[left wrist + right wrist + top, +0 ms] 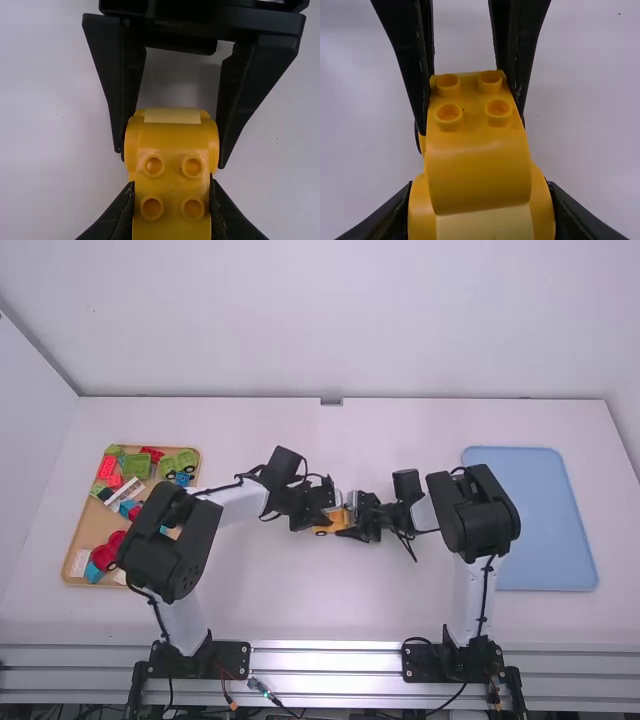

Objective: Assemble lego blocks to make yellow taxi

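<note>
Yellow taxi (479,175) looks nearly built! We see left tool (171,210) and right tool (481,212) closed to its width, gripping opposite ends; final pressing, setting down likely remain.

A hand could pass over the white table (450,420) along its far strip, up to the back wall (450,320), or come in from the near side between the arm bases. The middle is blocked — left gripper (322,521) and right gripper (347,519) meet on the yellow block build (331,524), closing the gap between the arms. The left arm (165,540) hangs over the wooden tray's (83,530) near right part; the right arm (473,515) obstructs the blue tray's (545,520) left edge, leaving its right side reachable.
</note>
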Tool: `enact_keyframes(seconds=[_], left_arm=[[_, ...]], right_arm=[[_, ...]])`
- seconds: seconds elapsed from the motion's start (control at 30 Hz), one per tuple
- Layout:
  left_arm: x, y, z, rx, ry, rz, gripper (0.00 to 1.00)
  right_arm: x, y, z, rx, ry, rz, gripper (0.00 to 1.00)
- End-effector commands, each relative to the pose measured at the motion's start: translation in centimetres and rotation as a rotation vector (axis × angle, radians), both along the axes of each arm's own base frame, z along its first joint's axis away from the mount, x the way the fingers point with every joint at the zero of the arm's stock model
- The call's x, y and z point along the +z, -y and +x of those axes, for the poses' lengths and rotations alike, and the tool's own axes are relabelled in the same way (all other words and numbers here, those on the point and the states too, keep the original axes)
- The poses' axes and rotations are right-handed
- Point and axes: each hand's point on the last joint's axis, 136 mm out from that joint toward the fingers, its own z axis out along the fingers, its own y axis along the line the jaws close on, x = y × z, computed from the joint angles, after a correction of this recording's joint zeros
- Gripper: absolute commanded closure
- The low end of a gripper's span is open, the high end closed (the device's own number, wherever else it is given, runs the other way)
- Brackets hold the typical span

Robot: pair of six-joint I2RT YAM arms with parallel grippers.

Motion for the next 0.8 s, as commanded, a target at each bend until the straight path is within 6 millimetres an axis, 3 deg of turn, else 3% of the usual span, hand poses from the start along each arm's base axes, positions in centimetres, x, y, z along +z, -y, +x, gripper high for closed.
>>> enact_keyframes(seconds=[0.0, 0.07, 0.3, 0.57, 0.7, 0.77], left_arm=[[-3.83, -0.78, -2.35, -0.007, -0.092, 0.087, 0.98], [-3.72, -0.67, -2.42, -0.011, -0.097, 0.076, 0.92], [-3.66, -0.6, -2.18, -0.009, -0.085, 0.074, 0.93], [-3.36, -0.41, -1.85, -0.008, -0.073, 0.063, 0.74], [-3.38, -0.44, -1.83, -0.007, -0.073, 0.066, 0.73], [-3.31, -0.43, -1.8, -0.006, -0.07, 0.065, 0.67]], right_arm=[[-0.17, -0.41, -0.13, 0.004, -0.023, -0.001, 0.53], [-0.17, -0.41, -0.13, 0.004, -0.022, -0.001, 0.53], [-0.19, -0.48, -0.19, 0.006, -0.024, -0.002, 0.52], [-0.2, -0.45, -0.21, 0.005, -0.025, -0.002, 0.52], [-0.21, -0.45, -0.21, 0.005, -0.026, -0.003, 0.53], [-0.21, -0.45, -0.21, 0.005, -0.026, -0.003, 0.52]])
